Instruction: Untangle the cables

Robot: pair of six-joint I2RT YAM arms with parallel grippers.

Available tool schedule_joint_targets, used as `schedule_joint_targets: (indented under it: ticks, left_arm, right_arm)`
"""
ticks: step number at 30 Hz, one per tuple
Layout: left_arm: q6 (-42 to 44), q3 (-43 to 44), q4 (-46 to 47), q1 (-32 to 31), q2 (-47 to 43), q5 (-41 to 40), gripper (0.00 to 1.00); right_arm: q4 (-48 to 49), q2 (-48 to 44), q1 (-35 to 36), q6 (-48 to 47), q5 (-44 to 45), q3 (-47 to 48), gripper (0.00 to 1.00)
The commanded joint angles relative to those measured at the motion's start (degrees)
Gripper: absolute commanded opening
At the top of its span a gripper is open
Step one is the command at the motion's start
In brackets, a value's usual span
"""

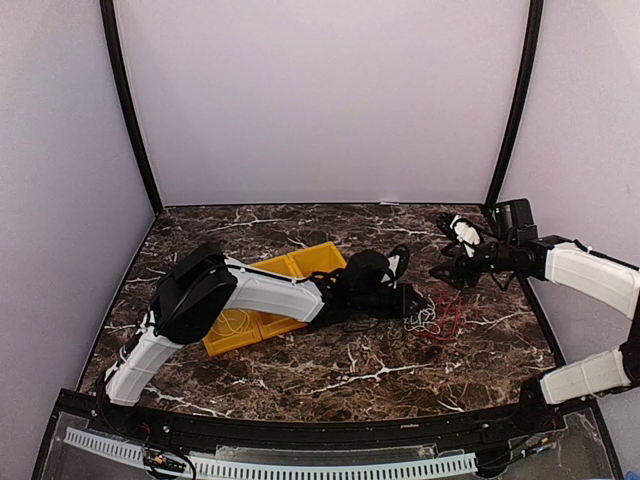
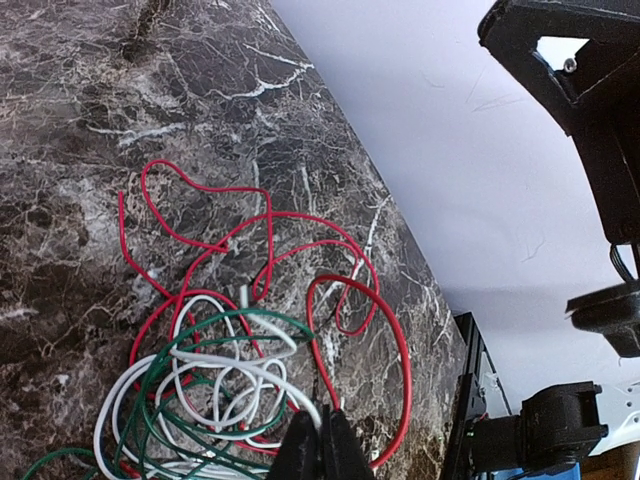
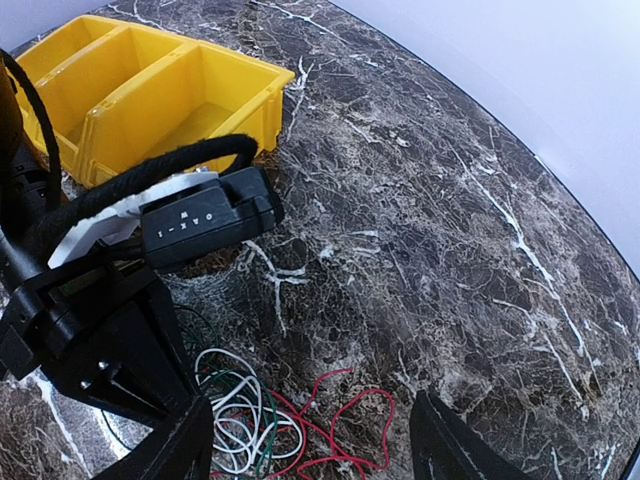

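1. Three thin cables (image 1: pixel 440 318) lie tangled in one loose heap on the dark marbled bench (image 1: pixel 330 370), right of centre in the top view and between the two arms' tips.
2. One red cable (image 2: pixel 230 188) spreads widest, its loops running out over bare stone. The white cable (image 2: pixel 230 370) and the green cable (image 2: pixel 150 385) coil tightly through each other at the near end of the heap.
3. Both fingers of the left claw (image 2: pixel 320 450) are pressed together with their tips at the edge of the tangle. It cannot be told whether a strand is pinched between them.
4. Both fingers of the right claw (image 3: pixel 310 455) stand spread wide with nothing between them, raised above the red and white loops.
5. One label (image 3: pixel 195 222) on the black housing at the left wrist has white lettering that appears to read "OAK-1".
6. One yellow bin divided into compartments sits behind the left arm, apart from the heap.
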Motion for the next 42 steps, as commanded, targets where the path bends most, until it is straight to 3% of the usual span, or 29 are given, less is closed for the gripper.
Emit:
schedule_joint_targets:
  ticks: [1,10,17,24,34,39,42]
  left_arm:
    - [1.5,1.3,-0.3,0.3,-1.1,0.1,0.0]
    - [1.3,-3.7,-0.8,0.3,-7.8,1.5,0.0]
    - [-3.5,-11.7,3.6,0.3,-16.9,1.2,0.0]
    - [-12.8,-18.9,14.9,0.3,-20.6,3.0,0.0]
    - [-15.8,-22.1,18.4,0.3,-22.7,0.1,0.0]
    - [-17.7,-23.3,21.2,0.3,-23.5,0.9,0.0]
    - [-20.2,-26.1,24.1,0.3,-24.7,0.9,0.0]
  right_arm:
    - [0.2,0.3,0.0,-0.7,-1.0,-0.3,0.69]
    - [-2.0,-3.8,0.0,-6.1,-11.6,-1.8,0.7]
    - [-5.5,-0.5,0.6,-9.5,-18.4,-1.5,0.75]
    - [-2.8,2.1,6.6,-6.9,-16.1,-1.4,0.79]
    - [0.5,7.1,11.9,-3.1,-17.7,-0.3,0.86]
    - [4.3,9.9,13.2,1.4,-11.6,0.3,0.68]
    - [5.0,9.8,13.0,2.6,-11.5,0.2,0.53]
